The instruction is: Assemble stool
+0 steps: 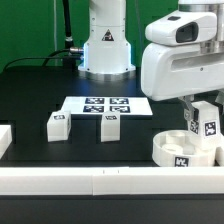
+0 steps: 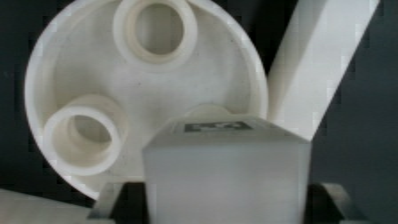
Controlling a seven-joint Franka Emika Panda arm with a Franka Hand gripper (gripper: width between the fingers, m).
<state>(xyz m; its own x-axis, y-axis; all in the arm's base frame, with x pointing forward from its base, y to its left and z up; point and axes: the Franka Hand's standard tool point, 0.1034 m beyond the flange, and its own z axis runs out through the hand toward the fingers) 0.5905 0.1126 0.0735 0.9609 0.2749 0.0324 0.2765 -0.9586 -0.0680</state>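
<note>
Black tabletop (image 1: 40, 95) carries the round seat (image 1: 165, 148) near its front edge; the jaws grip one upright leg (image 1: 206, 122) over that seat.

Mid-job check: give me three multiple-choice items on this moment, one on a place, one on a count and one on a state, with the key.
1. Where does the seat lie in the exterior view?
A. at the far left
B. in the middle, at the back
C. at the exterior view's right, below the gripper

2. How many sockets show on the seat in the wrist view?
A. none
B. two
C. five

3. What state is the gripper in?
A. shut on a leg
B. open and empty
C. shut on the seat

Key:
1 C: the round disc sits low at the right, under the arm's end.
2 B: two ringed holes are in sight.
3 A: the tagged block sits between the jaws, above the seat.
</note>
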